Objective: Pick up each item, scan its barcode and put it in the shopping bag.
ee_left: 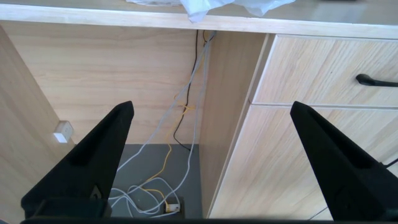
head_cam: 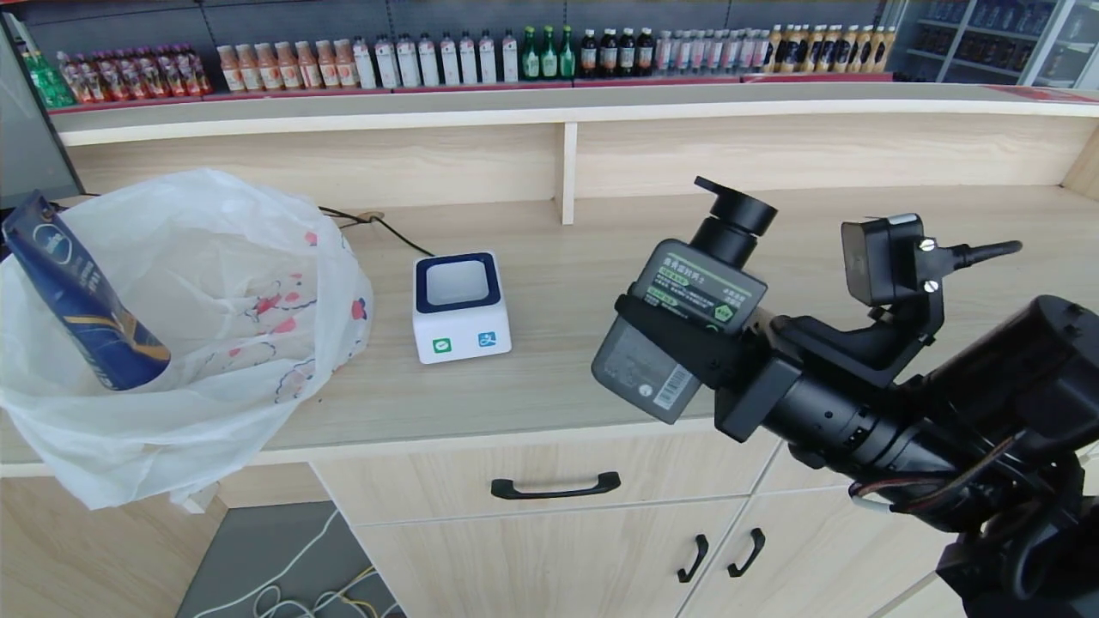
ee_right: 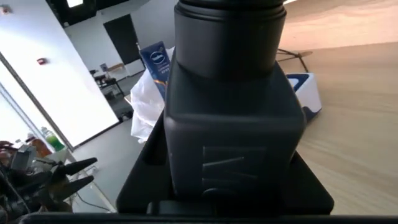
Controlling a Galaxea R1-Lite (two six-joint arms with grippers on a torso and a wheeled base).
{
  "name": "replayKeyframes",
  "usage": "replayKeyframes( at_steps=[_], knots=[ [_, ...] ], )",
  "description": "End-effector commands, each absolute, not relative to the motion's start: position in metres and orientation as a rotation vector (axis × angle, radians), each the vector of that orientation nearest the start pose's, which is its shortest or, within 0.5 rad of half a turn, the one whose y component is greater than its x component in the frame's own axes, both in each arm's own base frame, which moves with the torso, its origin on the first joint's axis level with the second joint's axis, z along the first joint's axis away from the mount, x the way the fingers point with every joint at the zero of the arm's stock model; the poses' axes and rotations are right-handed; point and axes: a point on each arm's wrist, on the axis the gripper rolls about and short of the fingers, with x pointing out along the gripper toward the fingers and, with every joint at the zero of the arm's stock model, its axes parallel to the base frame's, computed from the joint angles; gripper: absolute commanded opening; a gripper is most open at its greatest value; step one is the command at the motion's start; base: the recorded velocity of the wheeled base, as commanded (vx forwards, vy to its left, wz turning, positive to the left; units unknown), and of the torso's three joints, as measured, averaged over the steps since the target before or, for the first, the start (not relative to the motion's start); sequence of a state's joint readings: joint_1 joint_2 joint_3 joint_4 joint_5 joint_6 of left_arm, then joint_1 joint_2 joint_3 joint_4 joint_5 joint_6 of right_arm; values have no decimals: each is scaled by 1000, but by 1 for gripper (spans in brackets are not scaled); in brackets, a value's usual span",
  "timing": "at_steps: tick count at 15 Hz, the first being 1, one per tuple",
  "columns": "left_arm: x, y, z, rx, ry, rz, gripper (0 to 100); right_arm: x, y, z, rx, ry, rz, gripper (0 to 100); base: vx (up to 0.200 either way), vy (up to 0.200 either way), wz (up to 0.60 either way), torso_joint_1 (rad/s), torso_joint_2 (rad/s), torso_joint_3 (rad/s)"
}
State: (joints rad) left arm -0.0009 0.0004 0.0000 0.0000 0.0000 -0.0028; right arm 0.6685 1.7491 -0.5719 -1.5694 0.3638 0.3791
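Observation:
My right gripper [head_cam: 678, 339] is shut on a dark grey bottle [head_cam: 697, 285] with a black cap, held tilted above the counter's front edge, to the right of the scanner. A barcode label shows at the bottle's lower end. The scanner [head_cam: 459, 305] is a white box with a blue-rimmed window, standing on the counter. The white plastic shopping bag [head_cam: 215, 283] lies at the counter's left end with a blue tube [head_cam: 81, 296] leaning inside it. In the right wrist view the bottle [ee_right: 230, 106] stands between the fingers, with the scanner [ee_right: 309, 93] and bag [ee_right: 144, 102] beyond. My left gripper [ee_left: 211, 109] is open in front of the counter, holding nothing.
A raised wooden shelf [head_cam: 567, 112] runs along the back of the counter [head_cam: 558, 378], with rows of drinks bottles behind it. Drawers and doors with black handles [head_cam: 555, 489] sit under the counter. Cables [ee_left: 155, 186] lie on the floor beside the cabinet side.

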Motion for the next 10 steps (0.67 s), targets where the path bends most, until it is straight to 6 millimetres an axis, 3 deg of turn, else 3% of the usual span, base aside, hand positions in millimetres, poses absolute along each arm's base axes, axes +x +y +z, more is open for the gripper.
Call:
replayKeyframes(
  at_steps=[1,5,8,10],
  knots=[
    [-23,0,75,-3,0,-2,100,218,178,201,373,-245,978,0,0,0,0,0,0,0],
    [-23,0,75,-2,0,0,100,204,159,210,312,-326,798,0,0,0,0,0,0,0],
    [-23,0,75,-8,0,0,100,209,136,213,215,-385,539,0,0,0,0,0,0,0],
    [-23,0,75,-6,0,0,100,210,134,214,188,-395,467,0,0,0,0,0,0,0]
  ],
)
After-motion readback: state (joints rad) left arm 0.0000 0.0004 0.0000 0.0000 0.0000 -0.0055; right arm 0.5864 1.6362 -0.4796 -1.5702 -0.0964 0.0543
